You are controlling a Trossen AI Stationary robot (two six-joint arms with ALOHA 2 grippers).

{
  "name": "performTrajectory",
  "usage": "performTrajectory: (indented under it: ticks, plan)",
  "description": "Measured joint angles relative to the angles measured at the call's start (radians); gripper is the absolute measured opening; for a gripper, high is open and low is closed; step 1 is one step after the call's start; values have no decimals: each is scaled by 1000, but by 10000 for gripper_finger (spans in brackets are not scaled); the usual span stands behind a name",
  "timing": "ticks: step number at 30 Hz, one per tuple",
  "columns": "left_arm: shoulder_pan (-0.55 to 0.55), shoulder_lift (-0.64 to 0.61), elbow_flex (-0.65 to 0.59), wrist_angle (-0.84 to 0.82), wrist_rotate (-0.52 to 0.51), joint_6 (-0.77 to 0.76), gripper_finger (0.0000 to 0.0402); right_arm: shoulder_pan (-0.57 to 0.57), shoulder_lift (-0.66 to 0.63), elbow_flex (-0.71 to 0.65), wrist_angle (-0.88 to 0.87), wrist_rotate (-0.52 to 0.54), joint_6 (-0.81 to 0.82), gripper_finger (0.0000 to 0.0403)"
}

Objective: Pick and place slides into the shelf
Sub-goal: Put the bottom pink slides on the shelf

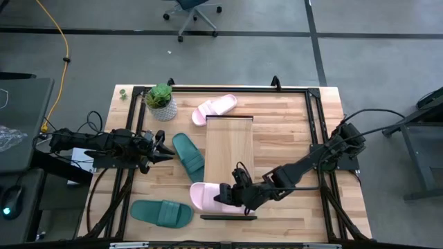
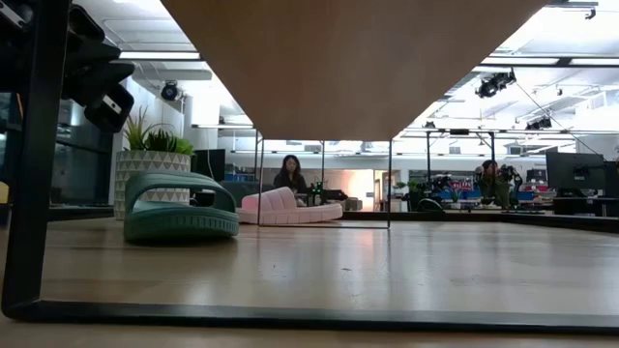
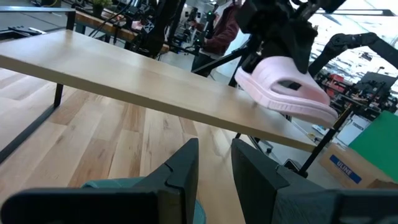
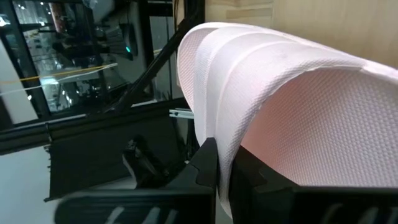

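Slides lie in four places: one pale pink slide (image 1: 205,196) is pinched by the right gripper (image 1: 226,196) at the near left corner of the shelf (image 1: 230,149), its toe overhanging the board's edge, and the right wrist view shows the two dark fingers (image 4: 208,168) closed on the pink ribbed strap (image 4: 261,81). The second pink slide (image 1: 214,108) rests on the tabletop (image 1: 291,131) just beyond the shelf's far end, near a small potted plant (image 1: 160,101). A dark teal slide (image 1: 188,155) lies on the table just left of the shelf, right in front of the left gripper (image 1: 163,146), whose fingers (image 3: 183,168) stand a little apart with nothing between them (the teal rubber shows just below them in the left wrist view). The other teal slide (image 1: 160,212) sits close by, near the table's front left corner. From the low view, a person (image 2: 289,175) sits far back in the room.
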Motion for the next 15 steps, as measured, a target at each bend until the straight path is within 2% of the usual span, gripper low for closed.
performTrajectory:
  ticks: [4,15]
  plan:
    - [0,0,0,0,2,0,85,0,-2,0,0,19,1,0]
    - [0,0,0,1,7,0,85,7,4,0,-17,-7,44,0]
